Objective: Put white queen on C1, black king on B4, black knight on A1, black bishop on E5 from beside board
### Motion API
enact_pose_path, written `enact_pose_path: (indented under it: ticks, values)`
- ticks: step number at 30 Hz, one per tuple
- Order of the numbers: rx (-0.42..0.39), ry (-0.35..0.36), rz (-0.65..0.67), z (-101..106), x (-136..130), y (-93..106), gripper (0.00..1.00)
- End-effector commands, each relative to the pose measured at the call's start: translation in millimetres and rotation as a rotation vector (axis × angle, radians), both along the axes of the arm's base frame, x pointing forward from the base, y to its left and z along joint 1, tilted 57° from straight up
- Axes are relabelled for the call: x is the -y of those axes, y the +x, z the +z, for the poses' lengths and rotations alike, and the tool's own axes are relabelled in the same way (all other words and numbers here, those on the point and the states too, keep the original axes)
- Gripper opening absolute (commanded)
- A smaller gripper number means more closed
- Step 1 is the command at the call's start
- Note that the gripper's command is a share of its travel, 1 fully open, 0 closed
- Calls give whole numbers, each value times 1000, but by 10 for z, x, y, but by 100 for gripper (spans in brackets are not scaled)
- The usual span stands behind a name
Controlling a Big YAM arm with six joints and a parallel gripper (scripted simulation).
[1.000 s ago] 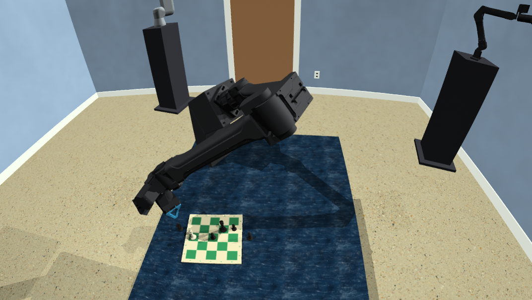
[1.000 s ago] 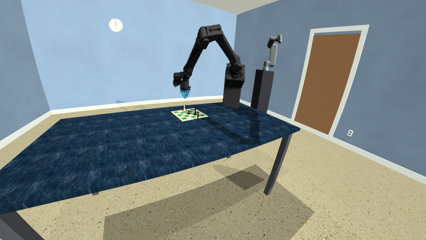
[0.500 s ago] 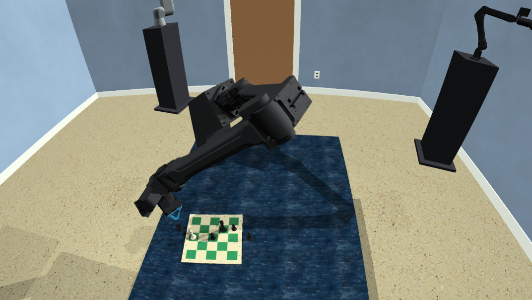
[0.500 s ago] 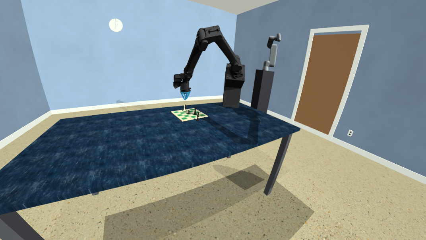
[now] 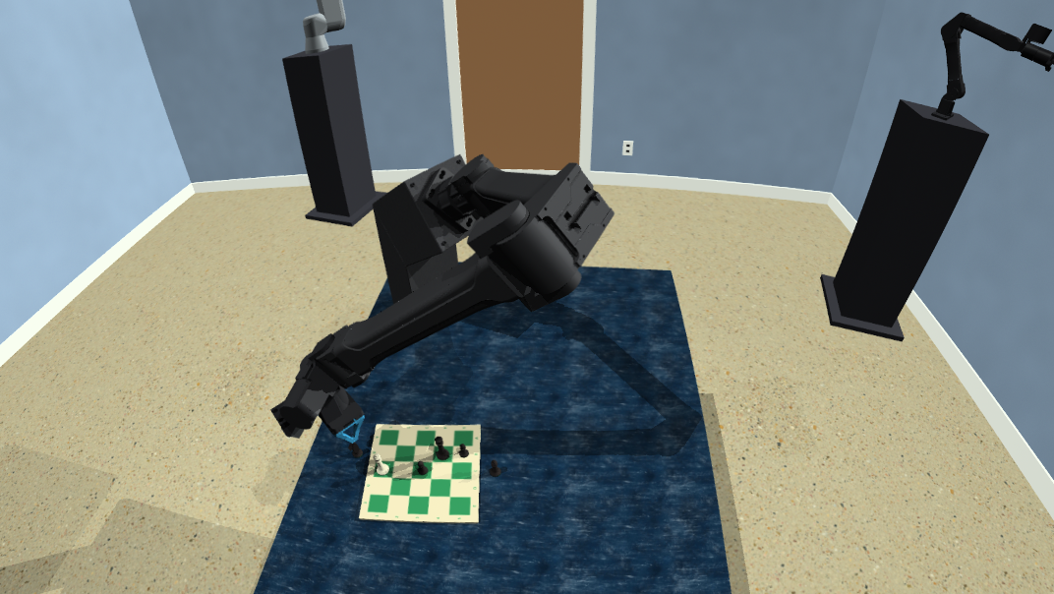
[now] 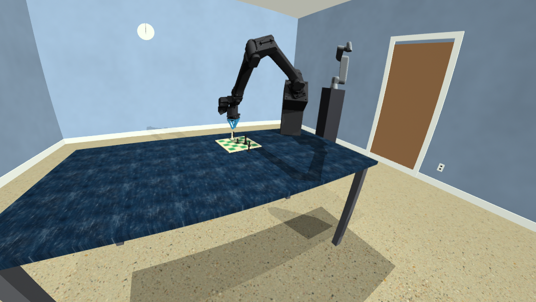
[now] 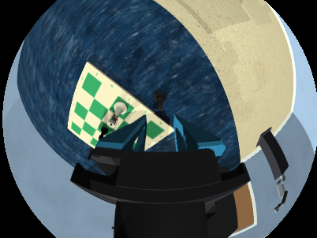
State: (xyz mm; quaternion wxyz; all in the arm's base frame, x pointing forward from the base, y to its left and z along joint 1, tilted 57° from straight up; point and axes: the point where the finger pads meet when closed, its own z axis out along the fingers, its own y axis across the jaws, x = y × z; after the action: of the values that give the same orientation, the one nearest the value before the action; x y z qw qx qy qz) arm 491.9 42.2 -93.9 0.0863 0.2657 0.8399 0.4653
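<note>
Blue fingers parted and holding nothing, a black parallel gripper (image 5: 353,441) (image 6: 232,128) (image 7: 160,117) hovers above a small black chess piece (image 5: 356,450) (image 7: 159,98) beside the green-and-cream chessboard (image 5: 419,519) (image 6: 229,151) (image 7: 91,83); the white queen (image 5: 380,465) (image 6: 232,135) (image 7: 119,109) occupies C1, the tall black king (image 5: 441,448) (image 6: 245,139) B4, another black piece (image 5: 495,468) (image 6: 249,146) beyond the opposite edge

Walls: blue paint is surrounding me, mottled, looking paler on the side beyond my table (image 5: 590,384) (image 6: 150,187) (image 7: 98,35).
Door: a brown door (image 5: 519,81) (image 6: 416,101) (image 7: 244,202) is standing inside a pale frame.
Outlet: a white outlet (image 5: 627,148) (image 6: 440,167) is sitting low, near the door.
Clock: a round white clock (image 6: 140,31) is hanging high.
Floor: speckled beige flooring (image 5: 826,472) (image 6: 408,217) (image 7: 260,79) is meeting white baseboards (image 5: 700,182) (image 6: 112,134).
Table: its dark blue, streaky top is resting on grey legs (image 6: 348,210).
Light: shadows are falling across tabletop and floor.
</note>
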Motion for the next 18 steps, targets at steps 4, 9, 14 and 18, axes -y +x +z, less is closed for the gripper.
enact_pose_path:
  ticks: [4,9,14,18]
  values:
    - [-8,5,-11,-52,-69,68,35]
    - [-8,5,-27,-79,-28,94,35]
    - [-5,6,-13,-79,-114,100,35]
    - [-10,6,-34,-96,-13,105,35]
